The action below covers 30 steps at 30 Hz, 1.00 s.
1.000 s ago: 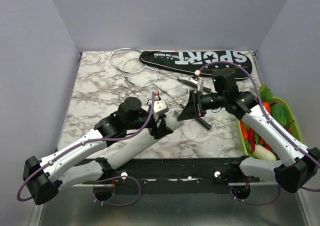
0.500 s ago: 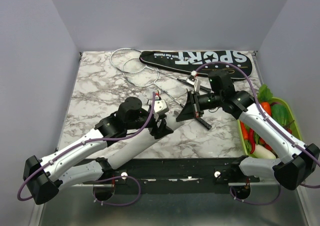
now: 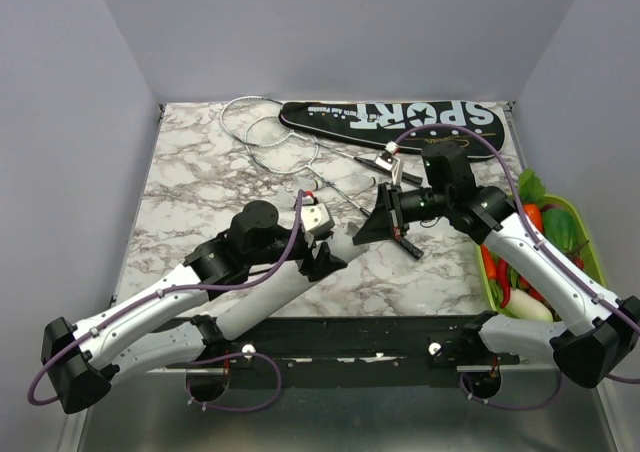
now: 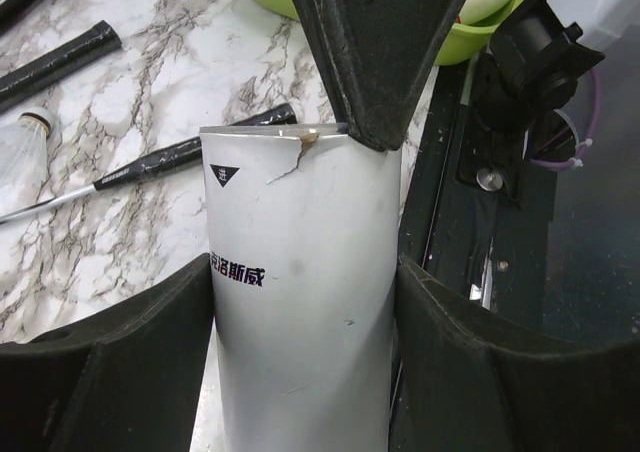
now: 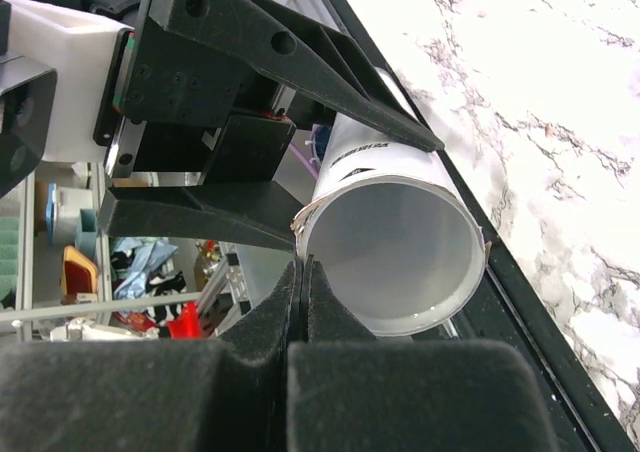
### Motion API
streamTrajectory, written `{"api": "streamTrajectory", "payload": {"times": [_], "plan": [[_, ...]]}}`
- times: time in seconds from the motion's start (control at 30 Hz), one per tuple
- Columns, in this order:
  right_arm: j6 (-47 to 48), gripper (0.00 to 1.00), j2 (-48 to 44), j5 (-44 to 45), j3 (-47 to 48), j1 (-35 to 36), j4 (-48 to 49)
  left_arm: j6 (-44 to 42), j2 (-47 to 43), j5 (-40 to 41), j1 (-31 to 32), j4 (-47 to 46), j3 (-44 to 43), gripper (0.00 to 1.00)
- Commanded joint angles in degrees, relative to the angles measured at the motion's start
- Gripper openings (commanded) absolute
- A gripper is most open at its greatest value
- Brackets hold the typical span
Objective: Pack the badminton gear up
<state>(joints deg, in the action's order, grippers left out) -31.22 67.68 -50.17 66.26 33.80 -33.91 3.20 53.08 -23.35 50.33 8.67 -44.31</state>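
We note left claw [image 4: 303,272] clamped on white tube [image 3: 285,284], one finger on each side, tube slanting toward 1 o'clock over near table edge. Rackets [image 3: 285,144] lie on marble table [image 3: 190,192] at 11 o'clock, hoops overlapping. Black bag [image 3: 390,122], lettered SPORT, lies flat along far edge at 12 to 1 o'clock, just beside hoops. Right claw [image 5: 302,272] pressed together at tube's open rim; we cannot tell whether rim is caught between fingers. Green bin [image 3: 597,257] of toy vegetables sits at 3 o'clock.
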Motion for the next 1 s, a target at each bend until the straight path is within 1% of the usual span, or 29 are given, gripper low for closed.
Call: {"api": "streamTrajectory", "payload": {"times": [0.0, 0.23, 0.3, 0.33, 0.37, 0.43, 0.47, 0.57, 0.63, 0.73, 0.77, 0.83, 0.97], "plan": [[-1.47, 0.00, -2.29, 0.60, -1.31, -2.06, 0.16, 1.63, -3.07, 4.28, 0.21, -0.14, 2.39, 0.00], [-1.39, 0.00, -2.73, 2.88, -1.05, -6.99, -0.71, 2.77, -5.88, 5.69, 0.30, 0.21, 4.85, 0.00], [-0.51, 0.01, -2.29, 7.70, 0.09, -7.43, -1.68, 2.86, -6.58, 6.47, 0.30, 0.56, 5.20, 0.00], [0.63, 0.01, -1.85, 9.90, 0.71, -7.43, -4.21, 2.78, -6.85, 7.00, 0.30, 0.91, 5.12, 0.00], [0.90, 0.01, -0.54, 14.36, 0.71, -7.35, -5.10, 2.60, -7.37, 7.53, 0.30, 1.26, 4.94, 0.00], [1.86, 0.00, 1.30, 18.43, 0.10, -7.43, -8.00, 1.72, -7.90, 9.28, 0.30, 2.49, 4.68, 0.00], [1.95, 0.01, 3.23, 22.45, -0.60, -7.43, -8.53, 1.46, -8.25, 9.81, 0.39, 3.02, 4.33, 0.00], [1.08, 0.01, 6.49, 28.09, -4.46, -7.35, -8.81, 0.58, -8.61, 12.80, 0.39, 5.04, 3.54, 0.00], [0.20, 0.01, 9.39, 29.51, -7.01, -7.26, -7.15, 0.14, -8.69, 13.68, 0.39, 6.36, 2.57, 0.00], [-1.73, 0.00, 13.16, 31.97, -8.42, -6.56, -5.12, 0.14, -9.04, 14.74, 0.30, 7.24, 1.51, 0.00], [-1.91, 0.01, 14.22, 34.15, -8.51, -6.29, -5.11, 0.22, -9.22, 15.09, 0.30, 7.42, 1.34, 0.00], [-2.09, 0.01, 17.72, 35.05, -8.69, -5.68, -5.03, 0.40, -9.31, 15.36, 0.30, 7.42, 1.16, 0.00], [-3.93, 0.01, 21.34, 36.02, -9.92, -4.54, -3.27, 0.40, -9.31, 15.62, 0.30, 7.94, 0.90, 0.00]]}}
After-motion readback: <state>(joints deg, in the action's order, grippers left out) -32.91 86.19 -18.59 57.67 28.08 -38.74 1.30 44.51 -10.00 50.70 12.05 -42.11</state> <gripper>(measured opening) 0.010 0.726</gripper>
